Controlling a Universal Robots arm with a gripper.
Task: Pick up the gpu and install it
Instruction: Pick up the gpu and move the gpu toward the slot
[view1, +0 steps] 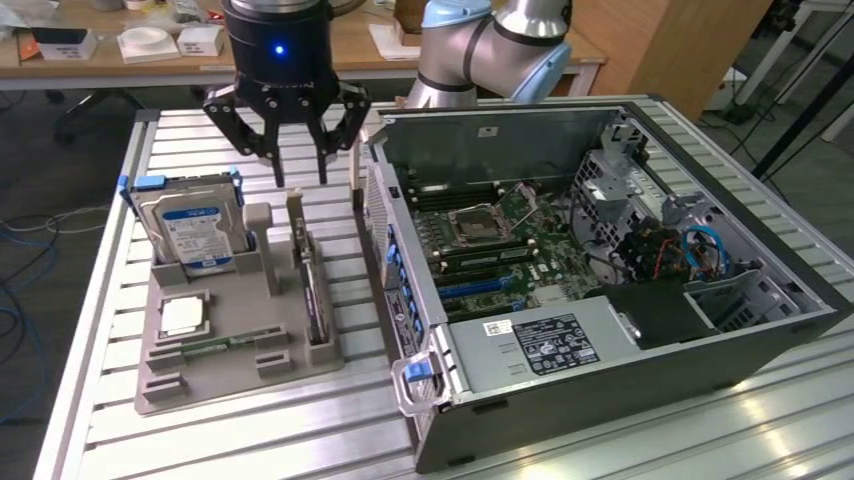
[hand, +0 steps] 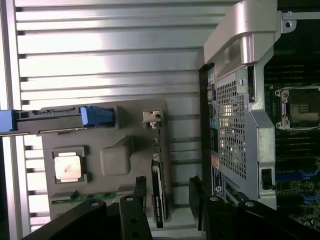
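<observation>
The gpu (view1: 311, 290) stands on its edge in a slot of the grey holder tray (view1: 220, 375), a thin dark card with its silver bracket end toward the far side. My gripper (view1: 302, 183) hangs open above the card's far end, not touching it. In the wrist view the gpu (hand: 157, 172) runs between my two black fingers (hand: 140, 187), and the gripper (hand: 167, 192) has one finger on each side of the card with a gap to spare. The open computer case (view1: 601, 250) lies at the exterior view's right, its motherboard with blue slots (view1: 474, 290) exposed.
On the same tray (hand: 115, 157) a silver hard drive (view1: 194, 225) with a blue-white label stands upright and a square processor chip (view1: 183, 315) lies flat. The case's perforated rear wall (hand: 232, 125) sits close beside the gpu. A cluttered desk (view1: 134, 45) lies behind the slatted table.
</observation>
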